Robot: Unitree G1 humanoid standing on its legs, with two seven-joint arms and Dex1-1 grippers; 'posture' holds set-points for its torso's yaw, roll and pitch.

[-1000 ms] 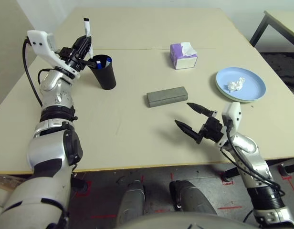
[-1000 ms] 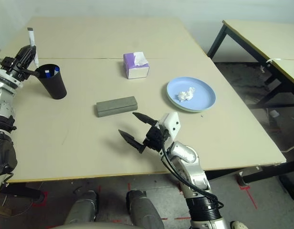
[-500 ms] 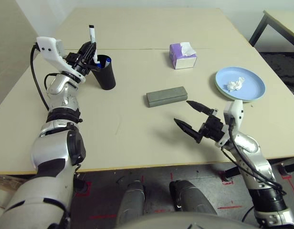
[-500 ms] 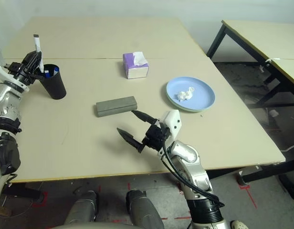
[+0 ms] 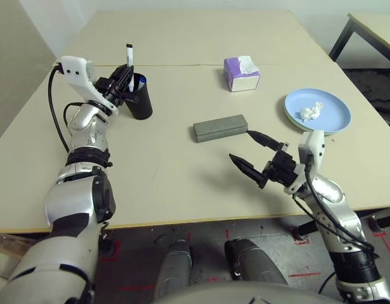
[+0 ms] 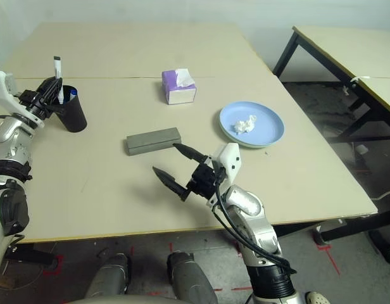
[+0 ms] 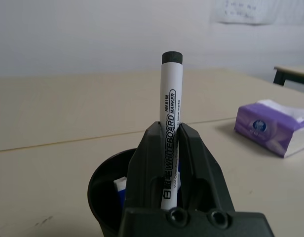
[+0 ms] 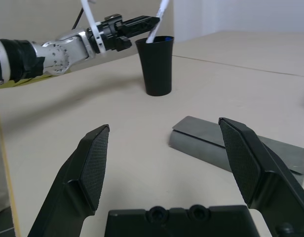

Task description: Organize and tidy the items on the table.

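Observation:
My left gripper [image 5: 126,80] is shut on a white marker with a black cap [image 5: 129,58], held upright with its lower end at the mouth of a black cup [image 5: 140,102]. A blue-capped marker [image 5: 140,81] stands inside that cup. The left wrist view shows the held marker [image 7: 169,118] between the fingers above the cup [image 7: 108,195]. A grey glasses case [image 5: 220,128] lies mid-table. My right gripper [image 5: 252,154] hovers open just in front of it, holding nothing. A crumpled white tissue [image 5: 312,112] rests on the light blue plate [image 5: 333,121], which has a greenish rim under it.
A purple tissue box [image 5: 240,73] stands behind the case, near the seam of the table [image 5: 182,64]. A second table with black legs [image 6: 347,47] is off to the right. Bare tabletop lies between the cup and the case.
My left gripper has carried the black-capped marker down and to the right, from beside the cup to over its mouth. The right gripper has stayed open in about the same place.

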